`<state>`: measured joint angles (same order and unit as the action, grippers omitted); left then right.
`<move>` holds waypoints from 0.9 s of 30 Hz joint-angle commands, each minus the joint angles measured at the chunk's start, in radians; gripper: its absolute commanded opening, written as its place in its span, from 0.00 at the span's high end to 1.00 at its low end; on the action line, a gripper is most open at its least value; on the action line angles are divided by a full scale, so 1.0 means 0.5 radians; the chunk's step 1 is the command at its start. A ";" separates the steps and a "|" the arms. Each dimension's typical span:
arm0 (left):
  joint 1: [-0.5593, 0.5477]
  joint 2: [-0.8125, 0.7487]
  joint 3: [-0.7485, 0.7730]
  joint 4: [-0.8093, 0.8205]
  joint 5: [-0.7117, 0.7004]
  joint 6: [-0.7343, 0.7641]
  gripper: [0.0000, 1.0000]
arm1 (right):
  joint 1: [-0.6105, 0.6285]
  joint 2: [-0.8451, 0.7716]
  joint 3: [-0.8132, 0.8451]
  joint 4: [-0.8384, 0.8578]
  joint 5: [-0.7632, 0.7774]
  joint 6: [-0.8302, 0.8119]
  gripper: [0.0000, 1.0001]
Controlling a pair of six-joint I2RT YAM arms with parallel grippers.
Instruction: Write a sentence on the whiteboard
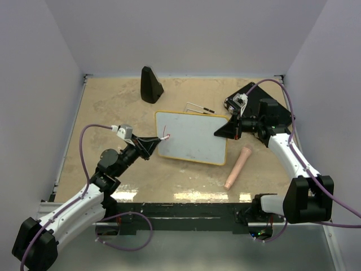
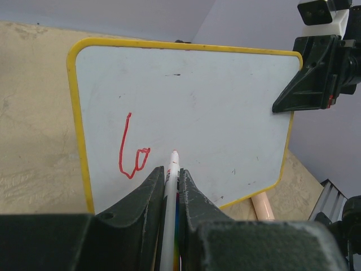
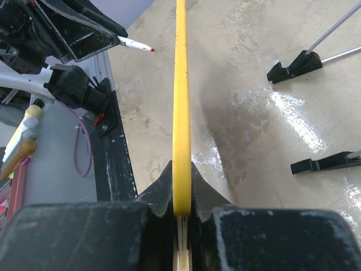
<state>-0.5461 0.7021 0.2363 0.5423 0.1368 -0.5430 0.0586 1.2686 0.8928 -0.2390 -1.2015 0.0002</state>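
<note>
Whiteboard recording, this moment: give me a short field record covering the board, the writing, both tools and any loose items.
whiteboard: yellow rim, held at its right edge
writing: one red character near the board's left side, no sentence yet
left tool: shut on marker, tip over the board just right of the red mark, contact unclear
right tool: shut on the whiteboard rim
loose items: black cone behind the board, beige cylinder to its right, wire stand by its far edge
</note>
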 commanded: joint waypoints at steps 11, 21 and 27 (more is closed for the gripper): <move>-0.132 0.185 0.113 0.112 -0.096 0.086 1.00 | 0.006 -0.080 0.021 0.119 -0.193 0.024 1.00; -0.135 0.262 0.172 0.146 -0.218 0.117 1.00 | 0.003 -0.089 0.015 0.128 -0.199 0.027 1.00; -0.135 0.292 0.199 0.118 -0.243 0.141 1.00 | 0.003 -0.092 0.015 0.128 -0.199 0.033 1.00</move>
<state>-0.6094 0.8402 0.2893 0.5587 0.0402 -0.5041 0.0586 1.2686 0.8913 -0.2386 -1.2228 0.0006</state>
